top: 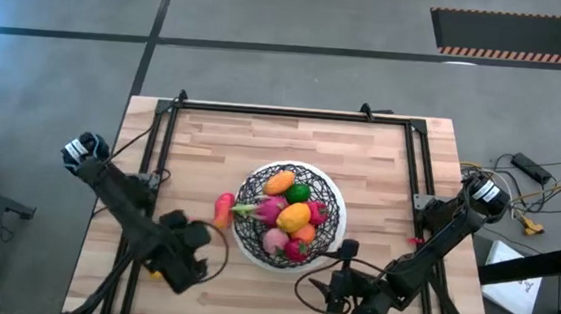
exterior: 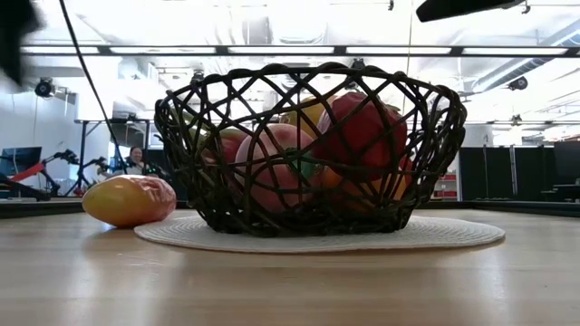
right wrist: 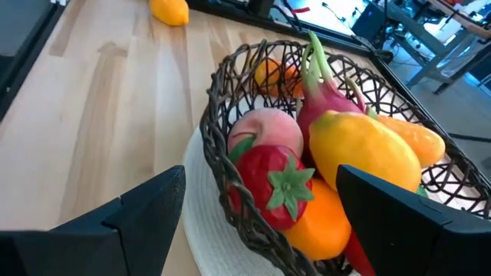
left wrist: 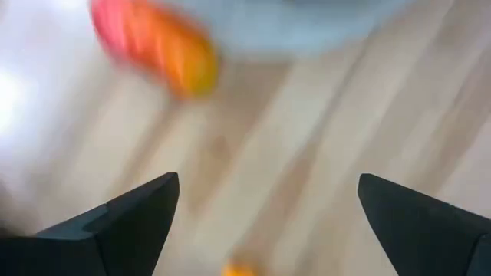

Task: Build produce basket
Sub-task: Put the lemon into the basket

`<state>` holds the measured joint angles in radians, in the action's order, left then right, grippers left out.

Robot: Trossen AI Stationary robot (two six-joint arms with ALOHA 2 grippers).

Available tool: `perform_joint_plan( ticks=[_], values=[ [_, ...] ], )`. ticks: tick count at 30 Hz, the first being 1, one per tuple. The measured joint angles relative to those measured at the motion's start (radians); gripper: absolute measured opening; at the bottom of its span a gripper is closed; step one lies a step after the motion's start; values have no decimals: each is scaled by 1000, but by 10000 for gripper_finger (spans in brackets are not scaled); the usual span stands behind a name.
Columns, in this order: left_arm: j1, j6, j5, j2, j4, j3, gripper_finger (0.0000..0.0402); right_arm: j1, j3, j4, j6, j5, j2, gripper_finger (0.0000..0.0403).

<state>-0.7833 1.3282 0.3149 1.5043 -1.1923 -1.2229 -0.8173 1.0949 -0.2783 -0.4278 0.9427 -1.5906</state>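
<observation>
The black wire basket (top: 291, 218) stands on its white round base in the middle of the table and also shows in the low view (exterior: 308, 149). It holds several produce pieces: a pink dragon fruit (right wrist: 326, 96), a yellow piece (right wrist: 360, 149), a red piece (right wrist: 268, 180), a peach-pink one (right wrist: 265, 130), orange ones and a green one (top: 299, 193). A red-orange piece (top: 222, 210) lies on the table at the basket's left. My left gripper (top: 202, 237) is open and empty, near-left of that piece, which shows blurred ahead of the fingers (left wrist: 149, 42). My right gripper (top: 340, 268) is open and empty, at the basket's near right side.
A small yellow piece (top: 154, 273) lies on the table near the front left, beside the left arm; it also shows in the right wrist view (right wrist: 169, 9). Black rails (top: 294, 111) frame the table's far, left and right sides. Cables lie on the floor at the right.
</observation>
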Motion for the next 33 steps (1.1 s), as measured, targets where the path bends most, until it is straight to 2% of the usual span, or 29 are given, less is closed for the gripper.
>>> perform_joint_plan(
  ticks=[7, 10, 14, 20, 33],
  values=[
    [-98, 335, -170, 0, 39, 120, 384, 0, -4, 0, -7, 0, 0, 328],
    [-105, 415, -266, 3, 60, 190, 384, 0, -4, 0, -8, 0, 0, 328],
    [-102, 449, -382, 3, 122, 271, 384, 0, -4, 0, -10, 0, 0, 328],
    [-102, 451, -440, 3, 294, 353, 375, 0, -4, 0, -10, 0, 0, 328],
    [-102, 525, -509, 5, 297, 381, 276, 0, -4, 5, -20, 0, -1, 328]
  ],
)
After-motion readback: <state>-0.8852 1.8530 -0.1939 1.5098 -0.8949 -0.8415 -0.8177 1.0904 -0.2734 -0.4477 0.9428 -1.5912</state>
